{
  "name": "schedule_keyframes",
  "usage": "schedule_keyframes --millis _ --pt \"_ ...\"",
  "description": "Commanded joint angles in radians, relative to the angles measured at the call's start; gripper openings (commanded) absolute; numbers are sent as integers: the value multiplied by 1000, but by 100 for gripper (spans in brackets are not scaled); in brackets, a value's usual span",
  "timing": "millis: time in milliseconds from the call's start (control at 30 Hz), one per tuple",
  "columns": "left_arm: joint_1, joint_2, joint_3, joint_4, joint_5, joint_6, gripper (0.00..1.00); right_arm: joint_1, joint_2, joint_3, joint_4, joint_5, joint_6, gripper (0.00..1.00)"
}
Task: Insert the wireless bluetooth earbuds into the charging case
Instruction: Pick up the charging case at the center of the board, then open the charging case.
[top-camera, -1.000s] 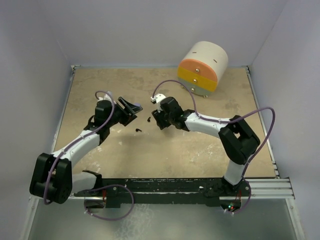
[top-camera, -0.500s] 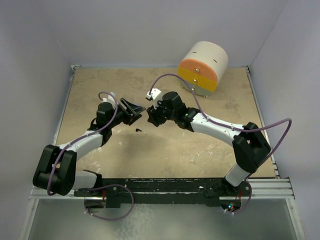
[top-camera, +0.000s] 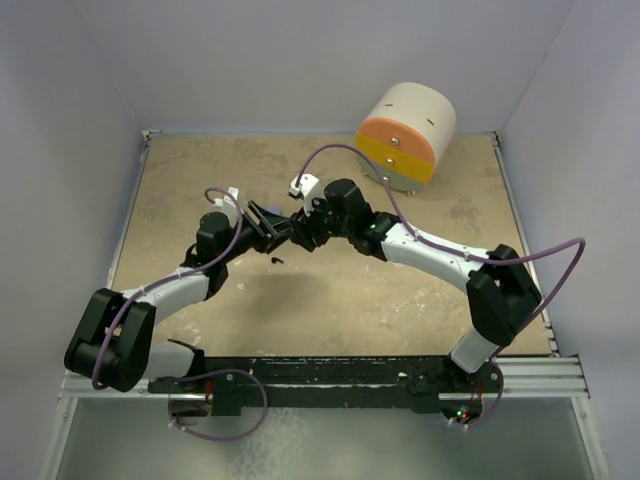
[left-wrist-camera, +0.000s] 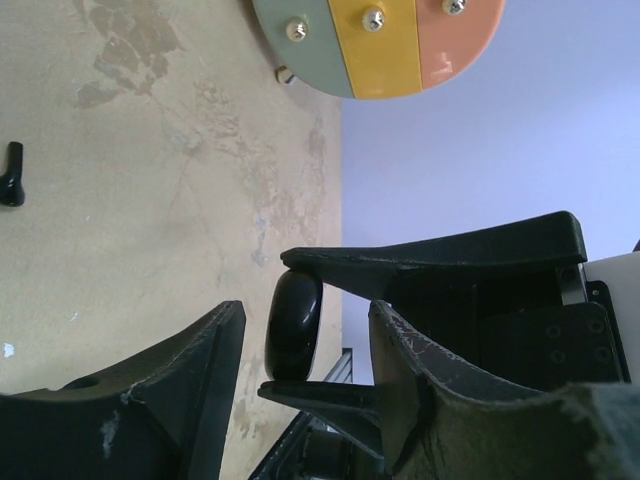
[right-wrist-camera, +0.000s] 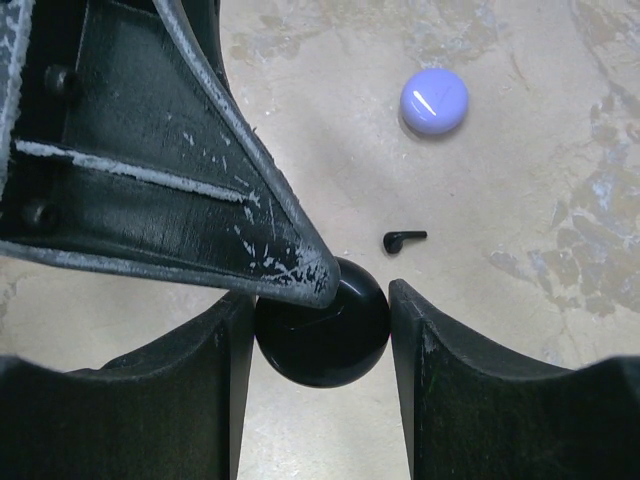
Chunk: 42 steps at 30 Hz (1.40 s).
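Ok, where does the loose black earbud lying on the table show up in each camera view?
Top external: the black earbud lies on the table, centre-left, just below the tip of the left tool.
Left wrist: far left edge, upper half.
Right wrist: right of centre, just above the fingers.
Shared landmark: the black case gripped in the right tool, plain in both wrist views and at the tool's tip from above.
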Motion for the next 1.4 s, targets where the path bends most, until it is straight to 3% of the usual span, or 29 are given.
schedule_keyframes --millis 0,233,833,933,1033,1167,1367 --pt "-8 -27 -10 86 21 -12 50 0 -10 54 28 -30 -14 19" --pt "-11 -41 -21 81 27 -8 45 0 -11 63 38 -43 -13 19" --pt "-25 -44 -22 107 29 -2 9 -1 21 84 53 -86 -20 20" --pt "-25 -50 -21 106 22 -2 0 -1 27 89 47 -84 -10 31" --pt "-25 -55 -20 102 9 -6 0 -1 16 82 50 -87 5 50" --pt "-25 -55 -14 92 -4 -8 0 -1 -5 67 62 -84 26 64" --pt "-25 -46 2 76 -19 -9 0 -2 -52 61 68 -77 49 74"
